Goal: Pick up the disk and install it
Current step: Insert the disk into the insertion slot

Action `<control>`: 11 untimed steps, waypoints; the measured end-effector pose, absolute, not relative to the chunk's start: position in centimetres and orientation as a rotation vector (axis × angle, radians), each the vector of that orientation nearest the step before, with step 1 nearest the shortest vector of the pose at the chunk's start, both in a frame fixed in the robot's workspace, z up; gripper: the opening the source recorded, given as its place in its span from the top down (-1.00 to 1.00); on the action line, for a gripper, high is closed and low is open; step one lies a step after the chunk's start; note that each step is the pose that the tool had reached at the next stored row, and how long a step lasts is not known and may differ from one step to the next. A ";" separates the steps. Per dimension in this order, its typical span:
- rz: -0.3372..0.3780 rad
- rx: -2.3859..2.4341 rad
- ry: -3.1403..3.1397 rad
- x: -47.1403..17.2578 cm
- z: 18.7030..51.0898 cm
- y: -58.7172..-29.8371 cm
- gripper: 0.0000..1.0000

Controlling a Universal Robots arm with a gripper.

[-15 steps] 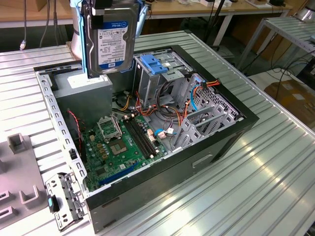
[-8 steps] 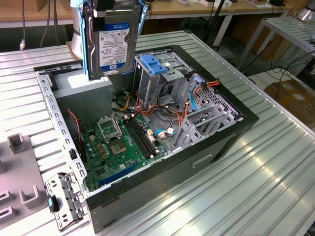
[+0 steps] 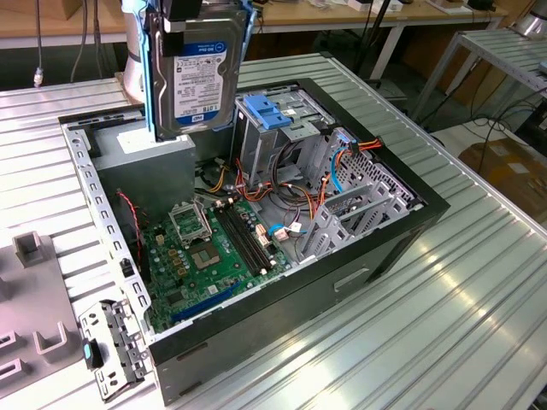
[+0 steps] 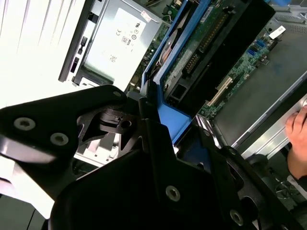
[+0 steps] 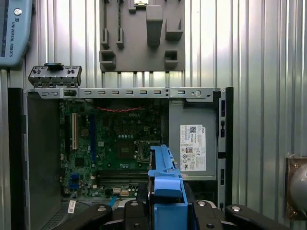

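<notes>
The disk (image 3: 201,73) hangs upright in the air at the far side of the open computer case (image 3: 85,171), with its white and blue label facing the exterior view. Blue carrier rails run along its edges. It hovers just above the grey power-supply box (image 3: 149,158). My gripper (image 3: 198,10) is shut on its upper end. In the first wrist view the disk's blue rail (image 5: 165,187) sits between the black fingers (image 5: 139,211) of my gripper (image 5: 165,207). The second wrist view shows the disk's green circuit side (image 4: 201,38) in my gripper (image 4: 163,120).
Inside the case lie the green motherboard (image 3: 214,248), loose orange and blue cables (image 3: 342,162) and a metal drive cage topped by a light-blue latch plate (image 3: 269,111). A grey fixture block (image 3: 34,248) and a metal bracket (image 3: 107,350) lie on the ribbed table at the exterior view's left.
</notes>
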State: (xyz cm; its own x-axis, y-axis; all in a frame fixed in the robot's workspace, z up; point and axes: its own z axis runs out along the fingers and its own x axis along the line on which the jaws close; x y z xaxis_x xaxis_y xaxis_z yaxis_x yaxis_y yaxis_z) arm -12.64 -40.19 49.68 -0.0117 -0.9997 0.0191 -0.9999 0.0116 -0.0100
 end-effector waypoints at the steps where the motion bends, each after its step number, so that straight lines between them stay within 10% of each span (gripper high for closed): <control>1: 0.032 2.204 -2.229 -12.6 49.7 -40.2 0.25; 11: 0.032 2.204 -2.229 -12.6 49.7 -40.7 0.25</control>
State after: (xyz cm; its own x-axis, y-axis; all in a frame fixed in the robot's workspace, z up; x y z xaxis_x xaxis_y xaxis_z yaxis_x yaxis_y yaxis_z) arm -12.63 -40.71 49.68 -0.0117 -0.9997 0.0192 -0.9999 0.0115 -0.0099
